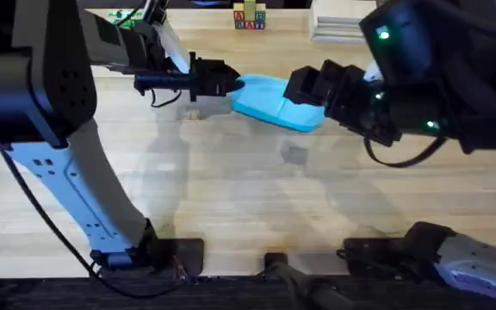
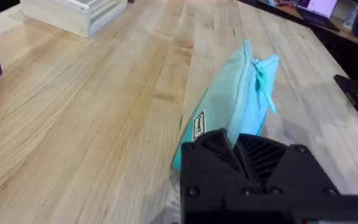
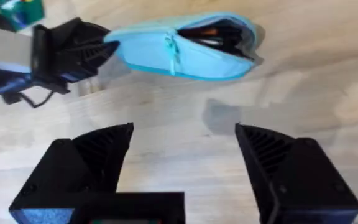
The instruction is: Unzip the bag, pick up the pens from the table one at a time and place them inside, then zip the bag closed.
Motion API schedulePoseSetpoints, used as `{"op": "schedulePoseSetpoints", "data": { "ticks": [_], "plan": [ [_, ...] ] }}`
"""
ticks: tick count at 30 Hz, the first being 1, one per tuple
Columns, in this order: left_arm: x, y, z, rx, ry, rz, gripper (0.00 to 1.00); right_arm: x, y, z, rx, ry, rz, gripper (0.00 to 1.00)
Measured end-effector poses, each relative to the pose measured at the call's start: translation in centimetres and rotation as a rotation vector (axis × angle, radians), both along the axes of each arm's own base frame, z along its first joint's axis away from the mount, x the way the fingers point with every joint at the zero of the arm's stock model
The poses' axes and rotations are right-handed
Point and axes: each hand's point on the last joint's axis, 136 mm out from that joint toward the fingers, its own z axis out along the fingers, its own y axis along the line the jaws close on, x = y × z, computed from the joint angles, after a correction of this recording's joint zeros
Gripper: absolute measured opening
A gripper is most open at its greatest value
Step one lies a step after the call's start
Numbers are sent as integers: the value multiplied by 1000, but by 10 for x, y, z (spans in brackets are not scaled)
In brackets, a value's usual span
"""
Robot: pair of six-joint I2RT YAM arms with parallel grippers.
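Observation:
The sky-blue bag (image 1: 274, 102) lies lengthwise at the far middle of the table (image 1: 231, 189). My left gripper (image 1: 224, 83) is shut on the bag's left end, and the left wrist view shows its black fingers (image 2: 229, 149) clamping the fabric. The zipper is partly open. Its teal pull (image 3: 173, 46) sits about mid-length, and dark and orange pens (image 3: 219, 36) show inside the open right half. My right gripper (image 3: 185, 149) is open and holds nothing. It hovers just off the bag's right end (image 1: 313, 90).
Wooden letter blocks (image 1: 250, 17) stand at the far edge, beside a pale wooden box (image 2: 73, 12). A green object (image 1: 123, 17) sits at the far left, behind the left arm. The near half of the table is bare wood.

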Motion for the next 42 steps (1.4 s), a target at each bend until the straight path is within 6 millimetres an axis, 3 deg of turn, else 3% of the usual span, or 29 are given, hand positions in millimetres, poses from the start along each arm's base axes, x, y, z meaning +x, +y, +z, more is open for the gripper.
{"op": "schedulePoseSetpoints", "data": {
  "ticks": [5, 11, 18, 34, 42],
  "plan": [
    [0, 0, 0, 0, 0, 0, 42, 9, 8, 4, -24, 38, -12, 996],
    [0, 0, 0, 0, 0, 0, 42, 22, 33, 12, -31, 43, 11, 996],
    [0, 0, 0, 0, 0, 0, 42, 26, 55, -1, -129, 46, 5, 996],
    [0, 0, 0, 0, 0, 0, 42, 38, 57, -48, -276, 107, -22, 995],
    [0, 0, 0, 0, 0, 0, 42, 56, 53, -58, -299, 85, -67, 996]
  ]
}}
